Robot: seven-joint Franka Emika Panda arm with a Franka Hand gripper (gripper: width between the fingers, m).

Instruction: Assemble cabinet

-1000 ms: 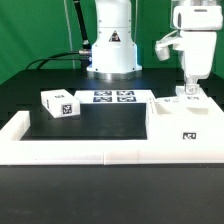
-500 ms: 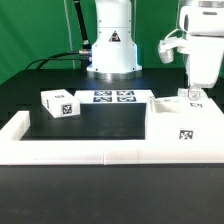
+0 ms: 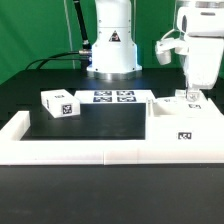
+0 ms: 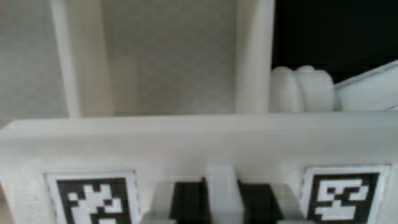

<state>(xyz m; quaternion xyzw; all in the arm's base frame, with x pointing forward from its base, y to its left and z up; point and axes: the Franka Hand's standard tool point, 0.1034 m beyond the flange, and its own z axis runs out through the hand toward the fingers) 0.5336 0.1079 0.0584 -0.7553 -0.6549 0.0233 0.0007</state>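
Observation:
The large white cabinet body (image 3: 185,128) stands at the exterior view's right, inside the border rail, with one marker on its front face. My gripper (image 3: 190,93) points down at the body's back top edge. There it is shut on a thin white cabinet panel (image 3: 192,99) that bears small markers. In the wrist view my dark fingers (image 4: 185,203) pinch a thin white edge, and my gripper (image 4: 221,205) sits between two markers on the white panel (image 4: 196,150). A small white cabinet block (image 3: 59,104) with markers lies at the exterior view's left, far from the gripper.
The marker board (image 3: 113,97) lies flat in front of the robot base (image 3: 112,45). The long low white border rail (image 3: 70,150) runs along the front and the left side of the black table. Cables trail behind the base.
The gripper shifted slightly to the exterior view's right, then came back. The cabinet body's front marker tilted a little and straightened again. The small block has not moved.

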